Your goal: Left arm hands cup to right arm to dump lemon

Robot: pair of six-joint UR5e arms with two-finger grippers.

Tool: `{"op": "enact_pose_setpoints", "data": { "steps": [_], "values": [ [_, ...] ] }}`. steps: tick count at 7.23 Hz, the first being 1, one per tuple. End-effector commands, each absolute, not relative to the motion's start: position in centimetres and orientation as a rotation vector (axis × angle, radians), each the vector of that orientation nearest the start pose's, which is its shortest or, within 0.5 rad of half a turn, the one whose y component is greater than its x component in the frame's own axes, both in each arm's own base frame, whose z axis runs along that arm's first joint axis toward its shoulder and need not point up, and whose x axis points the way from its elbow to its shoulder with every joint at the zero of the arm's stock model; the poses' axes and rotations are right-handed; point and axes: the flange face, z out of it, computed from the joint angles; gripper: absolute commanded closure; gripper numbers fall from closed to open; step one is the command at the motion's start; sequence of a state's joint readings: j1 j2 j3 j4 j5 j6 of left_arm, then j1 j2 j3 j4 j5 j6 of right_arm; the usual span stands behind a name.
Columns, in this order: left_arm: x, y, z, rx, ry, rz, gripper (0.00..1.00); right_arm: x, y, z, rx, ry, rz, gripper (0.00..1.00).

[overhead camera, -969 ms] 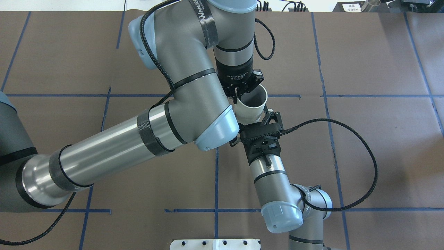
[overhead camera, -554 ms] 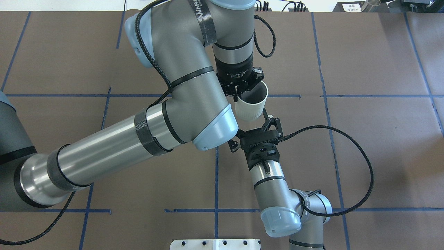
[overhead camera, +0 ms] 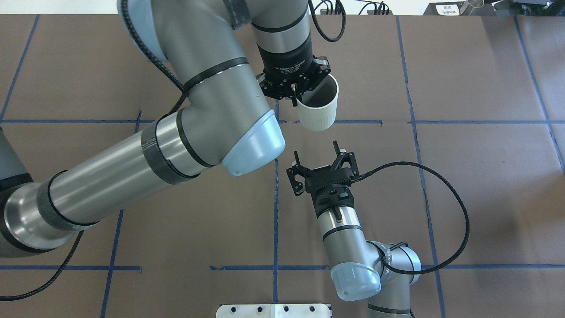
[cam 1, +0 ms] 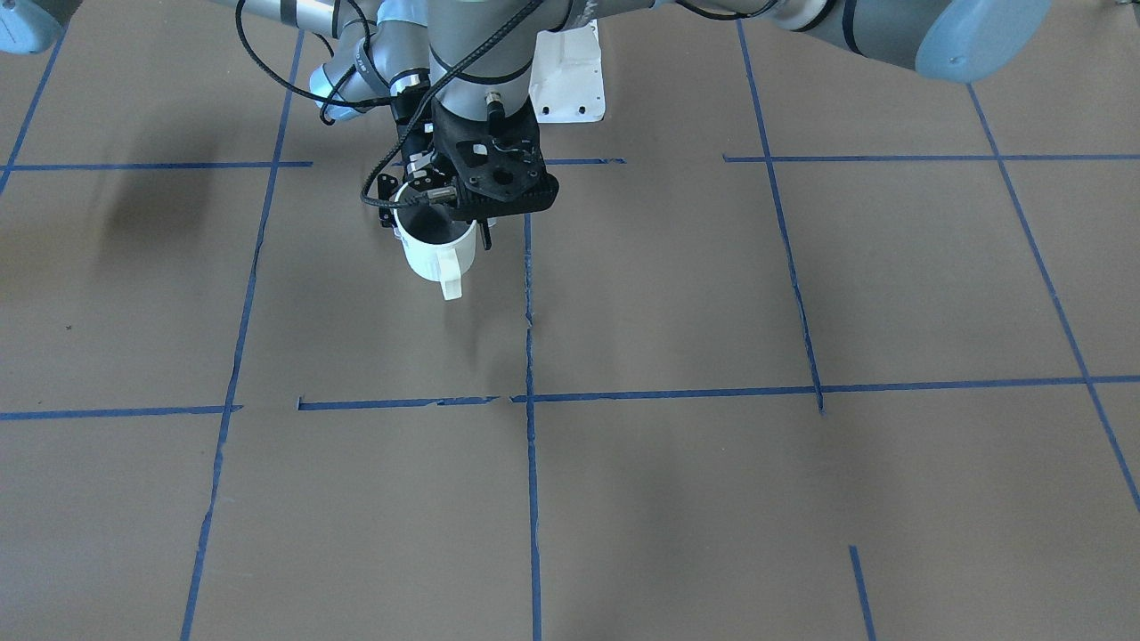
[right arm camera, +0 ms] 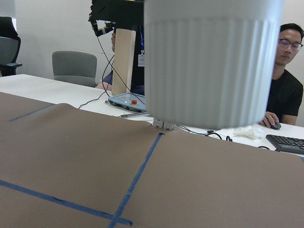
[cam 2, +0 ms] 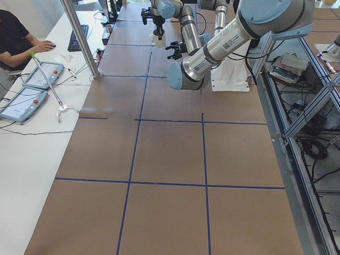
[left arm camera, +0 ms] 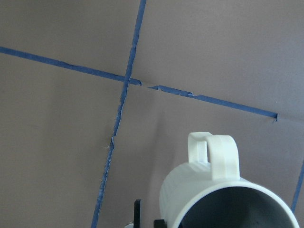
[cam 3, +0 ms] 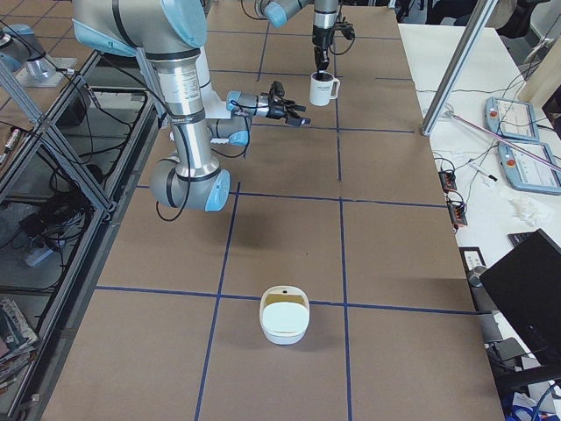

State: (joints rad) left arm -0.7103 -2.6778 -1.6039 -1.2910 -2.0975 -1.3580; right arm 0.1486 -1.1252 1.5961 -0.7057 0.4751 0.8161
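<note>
The cup (overhead camera: pixel 318 110) is white and ribbed, with a grey inside and a squared handle (cam 1: pixel 452 283). My left gripper (overhead camera: pixel 294 93) is shut on its rim and holds it upright above the table. The left wrist view shows the cup (left arm camera: pixel 209 190) from above. No lemon shows inside it. My right gripper (overhead camera: pixel 317 153) is open and empty. It sits a little nearer the robot than the cup, points at it, and is apart from it. The right wrist view shows the cup's wall (right arm camera: pixel 211 66) hanging close ahead.
A white bowl (cam 3: pixel 285 314) with a yellowish inside stands on the brown table, far from both grippers. The white base plate (overhead camera: pixel 273 310) is at the robot's edge. An operator (right arm camera: pixel 287 61) sits at a side desk with teach pendants (cam 2: pixel 32 74).
My left arm has lifted the cup up and away from the right gripper. The right gripper, close at the cup's base before, now stands apart and open.
</note>
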Motion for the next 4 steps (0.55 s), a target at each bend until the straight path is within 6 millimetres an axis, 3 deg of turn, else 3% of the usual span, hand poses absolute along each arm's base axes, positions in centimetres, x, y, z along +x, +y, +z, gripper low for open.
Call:
{"op": "enact_pose_setpoints", "data": {
  "steps": [1,2,3,4],
  "values": [
    [41.0,-48.5,3.7,-0.044,0.985,-0.246,1.00,-55.9,-31.3,28.0,1.311,-0.660,0.238,0.00],
    [39.4,-47.1,7.3,-0.042,0.979,-0.242,1.00,-55.3,-32.4,27.7,1.297,-0.678,0.233,0.00],
    [39.9,-46.9,9.4,-0.051,0.959,-0.242,1.00,-54.0,-34.4,28.0,1.276,-0.693,0.225,0.00],
    [40.8,-46.9,11.2,-0.045,0.975,-0.227,1.00,-52.3,-36.4,30.2,1.255,-0.669,0.206,0.00]
  ]
}}
